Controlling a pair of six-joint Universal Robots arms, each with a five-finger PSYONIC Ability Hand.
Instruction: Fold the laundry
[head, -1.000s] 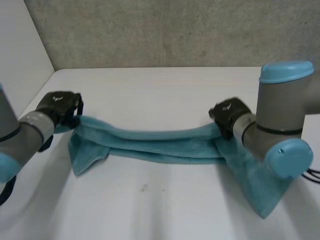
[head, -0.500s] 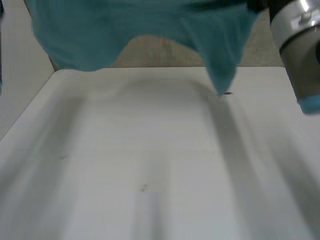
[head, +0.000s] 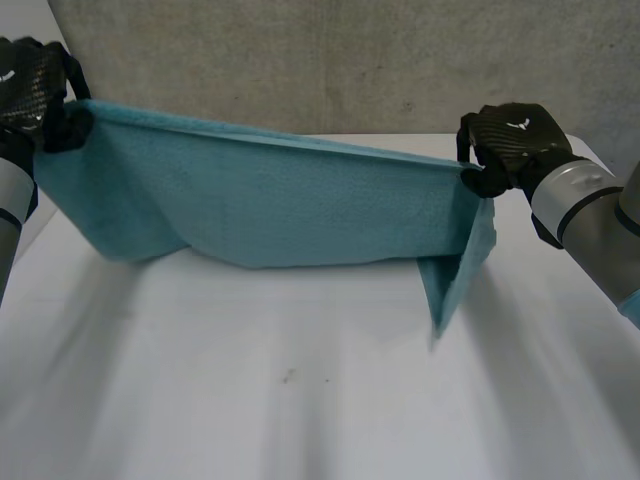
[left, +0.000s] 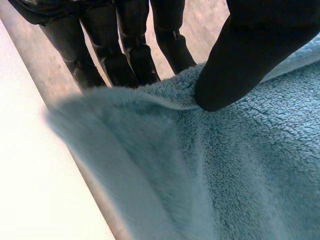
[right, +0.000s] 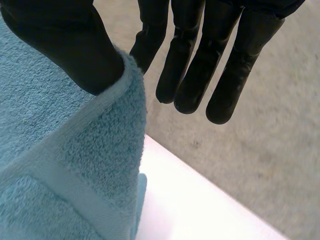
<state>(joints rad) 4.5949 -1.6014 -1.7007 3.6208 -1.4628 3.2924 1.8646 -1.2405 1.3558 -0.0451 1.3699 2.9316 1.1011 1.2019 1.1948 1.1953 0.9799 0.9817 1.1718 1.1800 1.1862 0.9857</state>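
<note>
Up in the air: spread done, folding left

At the far left, the left hand (head: 30, 85) pinches a top corner of the teal terry-cloth towel (head: 280, 200) between thumb and fingers; at the right, the right hand (head: 515, 140) pinches the other. The towel hangs stretched above the white table (head: 300, 400). No flat fold looks made yet; laying down and doubling remain.
</note>
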